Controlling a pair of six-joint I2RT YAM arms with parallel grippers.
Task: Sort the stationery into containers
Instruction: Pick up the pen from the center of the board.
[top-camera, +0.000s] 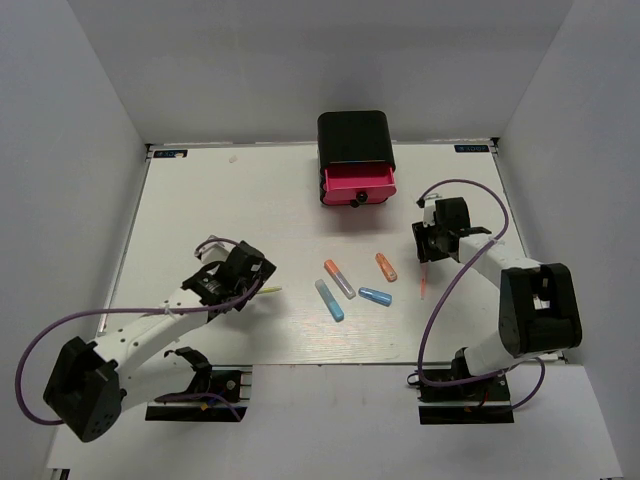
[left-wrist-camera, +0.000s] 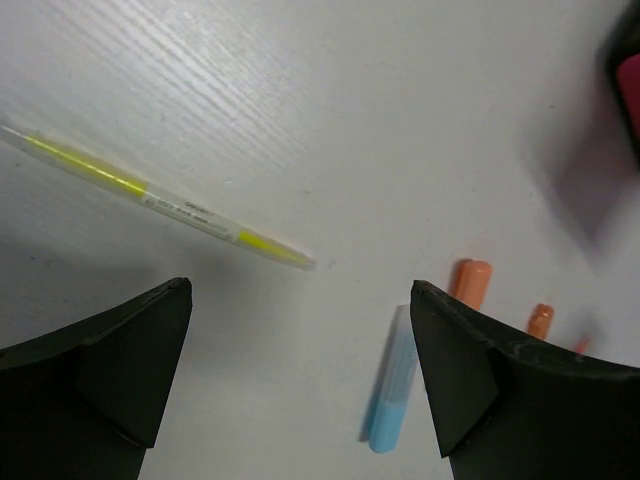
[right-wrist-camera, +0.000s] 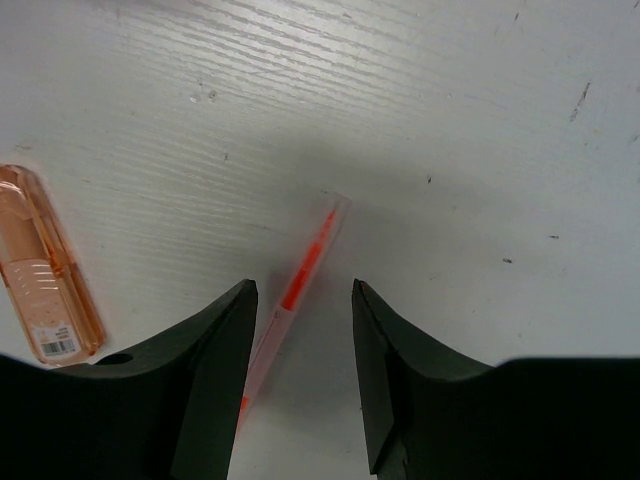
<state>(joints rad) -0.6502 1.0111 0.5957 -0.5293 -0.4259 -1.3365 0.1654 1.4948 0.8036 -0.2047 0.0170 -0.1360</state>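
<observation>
The black box case (top-camera: 353, 138) stands at the back with one pink drawer (top-camera: 357, 184) pulled out. Four chunky markers lie mid-table: orange-grey (top-camera: 338, 278), light blue (top-camera: 329, 300), orange (top-camera: 386, 267) and blue (top-camera: 375, 296). My left gripper (top-camera: 252, 283) is open and empty, low over the table, with the thin yellow pen (left-wrist-camera: 160, 198) just ahead of its fingers and the light blue marker (left-wrist-camera: 393, 395) by its right finger. My right gripper (right-wrist-camera: 300, 340) is open and straddles the thin orange-red pen (right-wrist-camera: 300, 280), which lies on the table between its fingers. No grey pen is in view.
White walls close the table on three sides. The orange marker (right-wrist-camera: 45, 270) lies left of my right gripper. The pink drawer shows blurred at the right edge of the left wrist view (left-wrist-camera: 630, 90). Purple cables loop off both arms.
</observation>
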